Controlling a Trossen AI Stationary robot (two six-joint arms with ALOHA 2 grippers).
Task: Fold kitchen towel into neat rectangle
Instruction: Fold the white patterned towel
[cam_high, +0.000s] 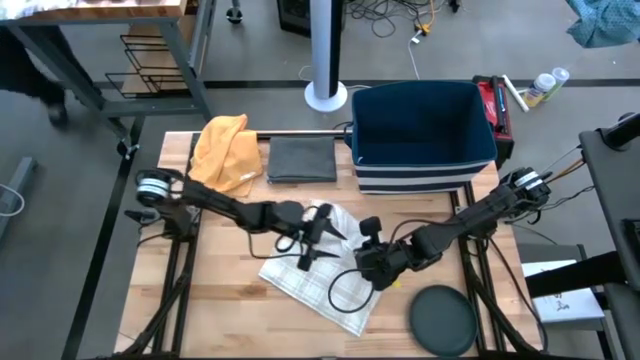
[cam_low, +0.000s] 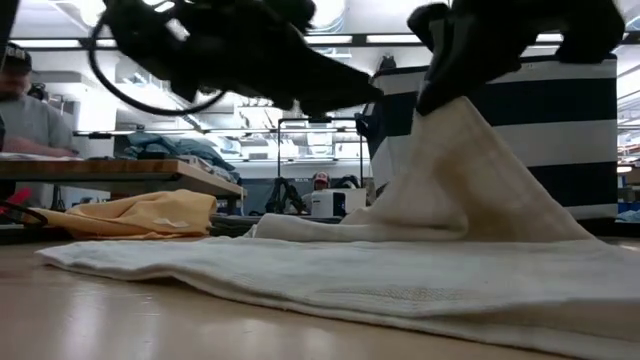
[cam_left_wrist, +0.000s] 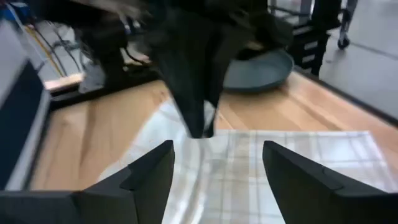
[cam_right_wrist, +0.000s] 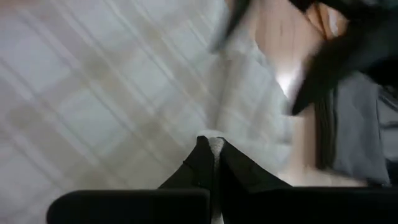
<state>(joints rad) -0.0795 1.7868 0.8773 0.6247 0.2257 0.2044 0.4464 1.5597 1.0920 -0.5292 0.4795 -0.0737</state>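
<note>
A white checked kitchen towel (cam_high: 318, 275) lies spread on the wooden table, with one part drawn up into a peak (cam_low: 462, 150). My right gripper (cam_right_wrist: 214, 148) is shut on the top of that peak, at the towel's right edge. My left gripper (cam_left_wrist: 217, 158) stands open just left of it, a little above the towel (cam_high: 318, 240). It points toward the right gripper, and nothing is between its fingers. My right gripper pinches a small raised bit of the towel (cam_right_wrist: 215, 144) between its two shut fingertips. The fingers come from above, slanting down from the table's right. The cloth rises to a tent-like peak (cam_low: 455, 115) under them, while the rest of the towel (cam_low: 300, 270) lies on the table.
At the back of the table lie an orange cloth (cam_high: 225, 150) and a folded dark grey cloth (cam_high: 302, 160). A navy bin (cam_high: 420, 130) stands to their right. A dark round plate (cam_high: 443, 318) sits at the near right. A person (cam_low: 25, 110) is behind the table.
</note>
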